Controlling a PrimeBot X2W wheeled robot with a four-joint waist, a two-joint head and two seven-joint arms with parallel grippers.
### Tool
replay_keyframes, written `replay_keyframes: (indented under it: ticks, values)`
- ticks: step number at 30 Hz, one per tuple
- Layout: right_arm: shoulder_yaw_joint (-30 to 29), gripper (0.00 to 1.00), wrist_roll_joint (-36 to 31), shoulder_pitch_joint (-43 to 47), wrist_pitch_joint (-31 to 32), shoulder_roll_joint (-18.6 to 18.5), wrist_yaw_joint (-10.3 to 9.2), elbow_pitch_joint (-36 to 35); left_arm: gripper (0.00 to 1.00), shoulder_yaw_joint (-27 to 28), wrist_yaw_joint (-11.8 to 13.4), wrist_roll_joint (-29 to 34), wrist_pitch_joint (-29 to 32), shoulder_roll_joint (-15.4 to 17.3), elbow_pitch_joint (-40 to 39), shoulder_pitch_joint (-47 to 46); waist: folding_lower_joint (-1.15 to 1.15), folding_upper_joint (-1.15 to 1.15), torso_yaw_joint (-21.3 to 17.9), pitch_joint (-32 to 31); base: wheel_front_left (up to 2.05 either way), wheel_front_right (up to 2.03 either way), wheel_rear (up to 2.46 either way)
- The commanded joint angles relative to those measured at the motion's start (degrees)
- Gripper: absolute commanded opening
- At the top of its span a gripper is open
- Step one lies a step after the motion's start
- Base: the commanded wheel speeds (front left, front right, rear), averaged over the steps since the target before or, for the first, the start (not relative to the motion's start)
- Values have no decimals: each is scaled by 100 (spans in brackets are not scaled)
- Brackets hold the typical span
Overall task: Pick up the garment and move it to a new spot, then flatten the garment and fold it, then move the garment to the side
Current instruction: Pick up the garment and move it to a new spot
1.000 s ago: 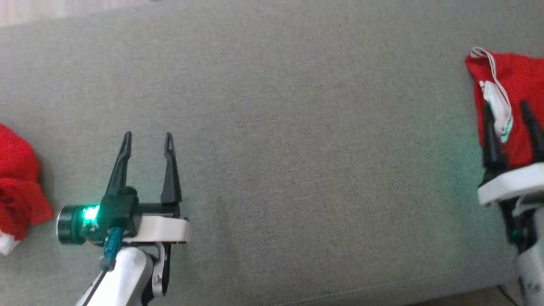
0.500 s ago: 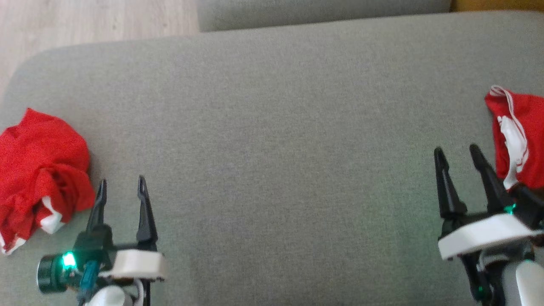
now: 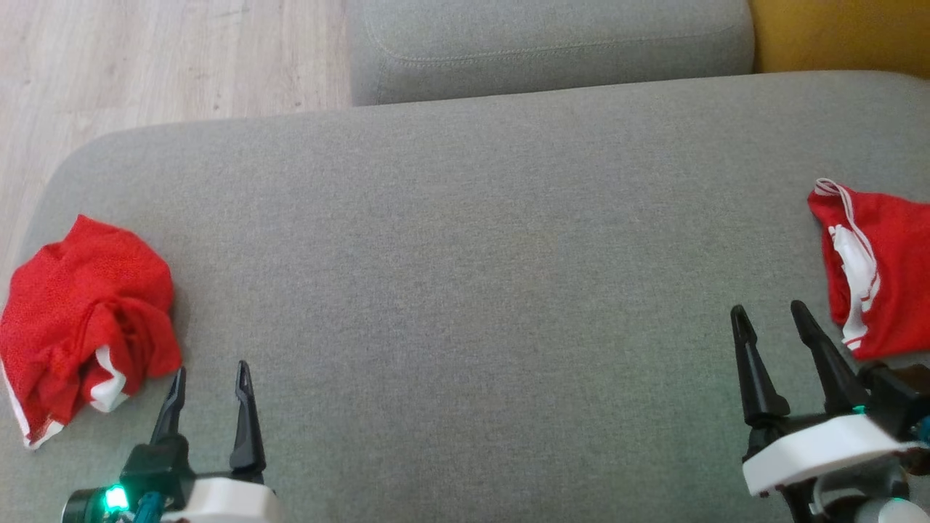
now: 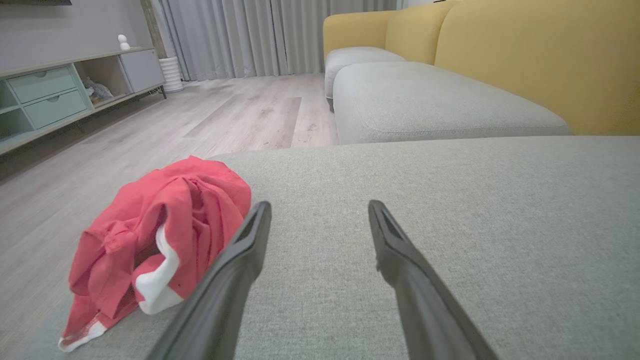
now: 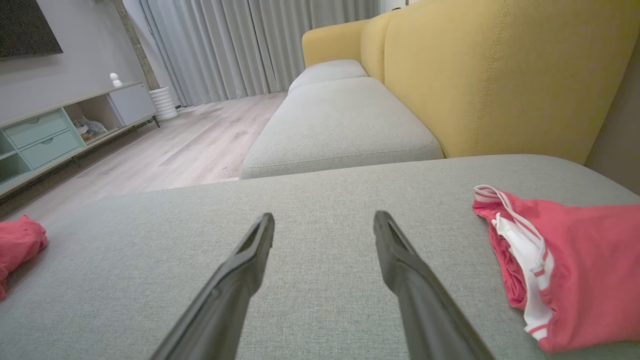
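Note:
A crumpled red garment (image 3: 83, 323) (image 4: 155, 245) (image 5: 17, 242) with white trim lies bunched at the left end of the grey cushion (image 3: 465, 276). My left gripper (image 3: 211, 374) (image 4: 317, 212) hovers open just right of it, fingers empty. A second red garment (image 3: 875, 269) (image 5: 565, 260) with white stripes lies folded flat at the cushion's right end. To its left my right gripper (image 3: 769, 316) (image 5: 324, 222) is open and holds nothing.
Beyond the cushion stands a grey sofa seat (image 3: 545, 43) (image 4: 430, 102) with a yellow backrest (image 5: 500, 70). Wooden floor (image 3: 145, 58) lies off the cushion's left and far edges. A low cabinet (image 4: 55, 95) stands against the wall.
The head camera has tilted up, bringing the floor and the far sofa seat into view. The right gripper has drawn back left off the folded garment. Both grippers stay open.

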Motion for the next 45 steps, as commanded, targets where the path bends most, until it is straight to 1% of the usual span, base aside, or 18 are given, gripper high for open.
replay_keyframes:
  ticks: [1,8,14,18,22,25,26,30,38,42,45]
  values:
    - [98,100,-55,-117,25,-10,-4,-278,100,180,8,-12,8,175,-204,-174,1,0,-5,-27,0,0,0]
    - [118,100,-89,-110,67,8,-4,-322,100,141,-13,-34,74,195,-138,-210,1,0,26,-45,0,0,0]
    - [117,100,-81,-126,87,2,-4,-347,100,96,25,22,85,187,-124,-297,1,0,73,-12,0,0,0]
    - [133,100,-64,-187,92,-17,-4,-384,100,58,-29,89,-3,178,-144,-437,1,0,201,79,0,0,0]
    - [183,100,-90,-293,81,-76,-4,-468,100,-8,-144,148,-106,74,-69,-720,1,0,549,151,0,0,0]
    - [248,100,-103,-335,110,-136,-4,-523,100,-38,-246,157,-195,-46,87,-919,1,0,884,155,0,0,0]
    - [248,100,-103,-335,110,-136,-4,-523,100,-38,-246,157,-195,-46,87,-919,1,0,884,155,0,0,0]
    - [426,100,-80,-429,158,-222,-4,-536,100,48,-311,147,-315,-181,315,-1041,1,0,1269,178,0,0,0]
    - [719,100,-62,-638,261,-439,-4,-660,100,431,-476,224,-398,-424,607,-1213,1,0,2002,374,0,0,0]
    - [757,100,-62,-749,354,-591,-4,-773,100,715,-595,376,-401,-573,676,-1269,1,0,2238,539,0,0,0]
    - [732,100,-64,-847,443,-697,-4,-903,100,906,-724,462,-401,-685,811,-1379,1,0,2330,761,0,0,0]
